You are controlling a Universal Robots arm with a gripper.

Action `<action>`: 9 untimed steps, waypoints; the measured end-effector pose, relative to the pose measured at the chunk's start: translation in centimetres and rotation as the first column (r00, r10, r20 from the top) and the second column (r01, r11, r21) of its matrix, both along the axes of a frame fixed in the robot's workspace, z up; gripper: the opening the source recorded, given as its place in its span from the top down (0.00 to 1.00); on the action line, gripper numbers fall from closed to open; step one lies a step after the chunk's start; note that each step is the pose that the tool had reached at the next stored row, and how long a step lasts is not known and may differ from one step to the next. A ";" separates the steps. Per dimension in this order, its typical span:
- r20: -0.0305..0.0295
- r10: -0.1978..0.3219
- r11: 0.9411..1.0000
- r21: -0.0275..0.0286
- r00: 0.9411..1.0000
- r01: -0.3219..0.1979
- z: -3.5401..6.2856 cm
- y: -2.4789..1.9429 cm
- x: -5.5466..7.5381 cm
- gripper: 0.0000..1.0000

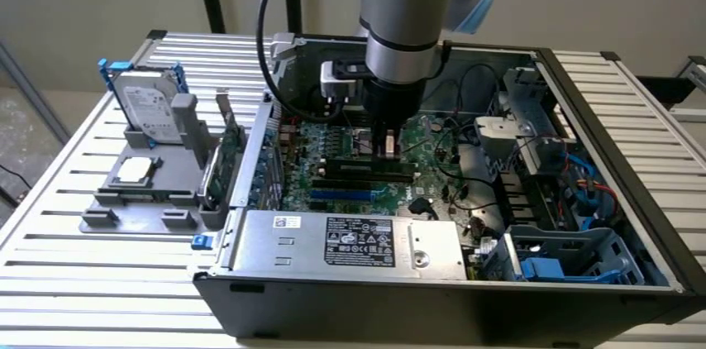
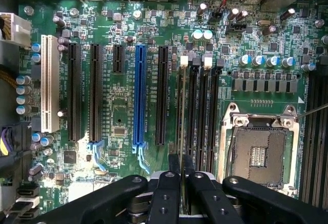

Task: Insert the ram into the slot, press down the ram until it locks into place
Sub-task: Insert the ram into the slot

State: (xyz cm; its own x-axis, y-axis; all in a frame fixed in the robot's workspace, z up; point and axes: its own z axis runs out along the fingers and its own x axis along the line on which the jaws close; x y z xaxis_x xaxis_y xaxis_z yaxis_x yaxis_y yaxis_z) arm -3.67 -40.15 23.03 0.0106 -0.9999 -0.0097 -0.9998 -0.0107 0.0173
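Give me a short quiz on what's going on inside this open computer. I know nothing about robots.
1. True or false: a cooling fan covers the processor socket.
2. What is clamped in the gripper? A) a screwdriver B) the ram C) a fan
3. In the exterior view, on which side of the computer case is the hard drive?
Key: 1 false, the socket lies bare. 2 B, the stick is seen edge-on between the fingers. 3 the exterior view's left, on a grey stand.
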 end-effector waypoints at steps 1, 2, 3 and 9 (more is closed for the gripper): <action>0.000 0.000 1.000 0.000 1.000 0.000 -0.02 0.04 0.0 0.87; 0.000 0.000 1.000 0.000 1.000 0.000 -0.03 0.08 -0.1 0.87; 0.000 0.000 1.000 -0.001 1.000 0.000 -0.05 0.11 -0.1 0.87; 0.000 0.000 1.000 -0.004 1.000 0.000 -0.29 0.18 -0.1 0.87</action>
State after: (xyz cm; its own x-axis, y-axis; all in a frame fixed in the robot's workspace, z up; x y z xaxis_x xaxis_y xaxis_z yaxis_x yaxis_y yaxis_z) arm -3.73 -39.97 22.73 0.0105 -0.9999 -0.0061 -0.9998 -0.0107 0.0173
